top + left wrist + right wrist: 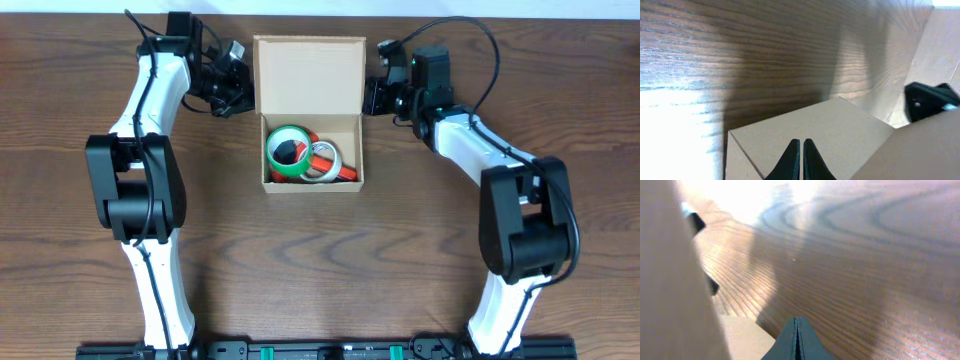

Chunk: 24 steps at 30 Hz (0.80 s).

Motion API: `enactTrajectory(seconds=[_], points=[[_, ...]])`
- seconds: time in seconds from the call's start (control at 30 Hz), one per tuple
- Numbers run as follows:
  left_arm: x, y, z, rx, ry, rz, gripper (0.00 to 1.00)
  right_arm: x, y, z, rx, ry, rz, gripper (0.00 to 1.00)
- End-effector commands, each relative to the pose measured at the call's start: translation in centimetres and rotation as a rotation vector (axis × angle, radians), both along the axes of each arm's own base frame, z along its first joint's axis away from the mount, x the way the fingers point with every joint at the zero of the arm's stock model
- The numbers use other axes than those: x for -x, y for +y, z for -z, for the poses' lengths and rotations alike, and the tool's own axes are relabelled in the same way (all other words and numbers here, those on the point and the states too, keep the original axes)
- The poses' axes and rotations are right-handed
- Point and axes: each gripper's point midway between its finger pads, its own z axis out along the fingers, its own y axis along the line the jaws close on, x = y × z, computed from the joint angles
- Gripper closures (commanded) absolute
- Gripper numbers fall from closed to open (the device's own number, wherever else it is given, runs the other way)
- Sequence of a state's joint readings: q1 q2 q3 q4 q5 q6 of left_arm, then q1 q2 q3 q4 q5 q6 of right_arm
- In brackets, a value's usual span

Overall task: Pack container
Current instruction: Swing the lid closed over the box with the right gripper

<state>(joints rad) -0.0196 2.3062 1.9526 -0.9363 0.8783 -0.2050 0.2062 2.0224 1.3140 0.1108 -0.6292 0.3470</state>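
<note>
Left gripper (801, 145): jaws pinched together, nothing held. The tips sit over a tan cardboard face of the container (310, 187); can't tell from the left wrist view if they touch it.
Right gripper (796, 325): jaws also closed and empty, with blurred cardboard filling the left edge of its view.

Overhead view: the two grippers flank the container, one reaching in behind each side edge of the flap lid (308, 75), at the hinge end. The container is mid-table (420, 260), between the arms. The lid is open on the far side of it. Inside are a green tape roll (273, 155) toward the left wall and red and white rolls (328, 152) toward the right wall. All seem to sit below the rim.

My read: loading looks done and lid closure is the step in hand.

How to do it well:
- Keep the jaws closed and use them as pushers, no pinching.
- Keep both tips behind the flap, on the far side of the container, then sweep it over the hinge together. An uneven push will skew the box.
- The box is light, so hold one gripper against a side wall if it starts to slide.
- Check that the tuck edge clears the rolls by the front wall before pressing down.

Risk: a side push on the flap edge would rotate the container instead of folding the lid.
</note>
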Motion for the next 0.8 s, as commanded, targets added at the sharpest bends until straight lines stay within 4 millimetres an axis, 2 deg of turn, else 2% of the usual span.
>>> enactTrajectory(seconds=[0.0, 0.43, 0.6, 0.77], points=[[-0.5, -0.4, -1.5, -0.004, -0.067, 0.038, 0.95, 0.5, 0.9, -4.0, -0.013, -0.097, -0.052, 0.99], [0.3, -0.2, -2.3, -0.029, -0.070, 0.065, 0.95, 2.7, 1.2, -6.8, -0.012, -0.107, -0.118, 0.99], [0.3, 1.5, -2.5, -0.161, -0.085, 0.032, 0.95, 5.2, 1.6, -7.0, 0.033, -0.054, -0.155, 0.99], [0.5, 3.3, -3.7, -0.290, -0.109, -0.006, 0.94, 7.7, 2.1, -7.1, 0.120, 0.003, -0.138, 0.99]])
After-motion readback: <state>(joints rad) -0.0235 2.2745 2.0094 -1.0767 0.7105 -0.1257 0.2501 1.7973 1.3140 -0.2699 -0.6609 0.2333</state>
